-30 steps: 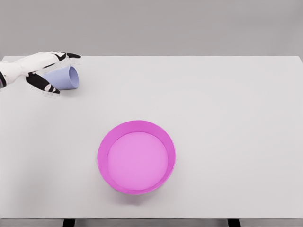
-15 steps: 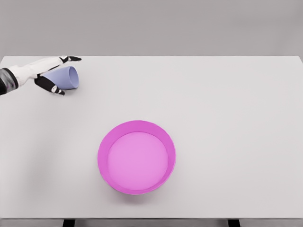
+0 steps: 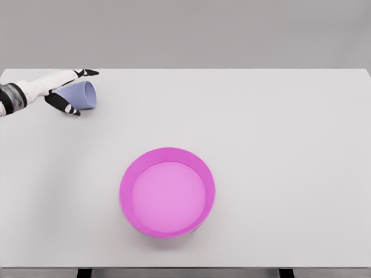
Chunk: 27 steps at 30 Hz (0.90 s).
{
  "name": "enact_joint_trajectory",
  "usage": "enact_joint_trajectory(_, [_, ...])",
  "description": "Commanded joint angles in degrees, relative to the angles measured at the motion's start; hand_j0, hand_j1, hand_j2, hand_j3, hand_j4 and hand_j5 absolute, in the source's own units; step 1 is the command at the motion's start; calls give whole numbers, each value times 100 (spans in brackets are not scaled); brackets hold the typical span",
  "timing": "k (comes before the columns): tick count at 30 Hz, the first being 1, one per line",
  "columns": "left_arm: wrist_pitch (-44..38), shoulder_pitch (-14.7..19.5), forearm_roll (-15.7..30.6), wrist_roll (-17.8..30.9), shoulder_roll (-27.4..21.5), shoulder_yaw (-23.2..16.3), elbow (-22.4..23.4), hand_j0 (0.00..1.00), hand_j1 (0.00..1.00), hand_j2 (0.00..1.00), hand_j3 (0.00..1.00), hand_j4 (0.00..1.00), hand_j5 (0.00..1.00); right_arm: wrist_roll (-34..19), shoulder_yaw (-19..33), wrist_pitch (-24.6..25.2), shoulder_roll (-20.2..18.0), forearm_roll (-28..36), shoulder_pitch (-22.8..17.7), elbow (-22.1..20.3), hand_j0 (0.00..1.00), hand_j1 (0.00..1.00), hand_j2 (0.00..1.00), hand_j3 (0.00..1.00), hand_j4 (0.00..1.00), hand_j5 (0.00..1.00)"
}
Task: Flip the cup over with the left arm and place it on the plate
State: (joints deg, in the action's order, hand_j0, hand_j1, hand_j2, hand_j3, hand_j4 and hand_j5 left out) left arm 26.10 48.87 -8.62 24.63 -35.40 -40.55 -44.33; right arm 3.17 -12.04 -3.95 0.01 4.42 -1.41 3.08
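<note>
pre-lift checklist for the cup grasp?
1. Cup on its side, mouth facing right: ok.
2. Left hand at the cup, fingers above it, thumb in front: ok.
3. Firm grip on the cup: cannot tell, contact is not clear.
4. Plate free to receive the cup: ok.
5. Table between cup and plate free of obstacles: ok.
6. Right arm out of the way: ok, not in view.

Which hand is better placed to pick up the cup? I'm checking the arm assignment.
Left. The left hand is already at the lavender cup, fingers spread either side of it where it lies on its side at the table's far left. The right arm is out of view.
</note>
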Motion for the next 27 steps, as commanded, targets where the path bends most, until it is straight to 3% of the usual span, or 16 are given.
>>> enact_joint_trajectory(1, [-8, 0, 9, -2, 24, 3, 117, 100, 100, 100, 100, 100, 100, -1, 0, 0, -1, -3, 0, 0, 100, 100, 100, 100, 100, 100])
enact_joint_trajectory(15, [-518, 44, 9, 68, 95, -24, 126, 97, 97, 97, 97, 97, 97, -1, 0, 0, -1, -3, 0, 0, 100, 100, 100, 100, 100, 100])
enact_joint_trajectory(18, [-772, 44, 18, 226, 121, -24, 126, 92, 92, 92, 92, 92, 92, -1, 0, 0, -1, -3, 0, 0, 100, 100, 100, 100, 100, 100])
enact_joint_trajectory(25, [-852, 35, 132, 622, 130, 73, 65, 60, 60, 60, 60, 60, 60, -1, 0, 0, -1, -3, 0, 0, 100, 100, 100, 100, 100, 100])
enact_joint_trajectory(27, [-843, 35, 159, 622, 130, 73, 73, 59, 59, 59, 59, 59, 59, -1, 0, 0, -1, -3, 0, 0, 100, 100, 100, 100, 100, 100])
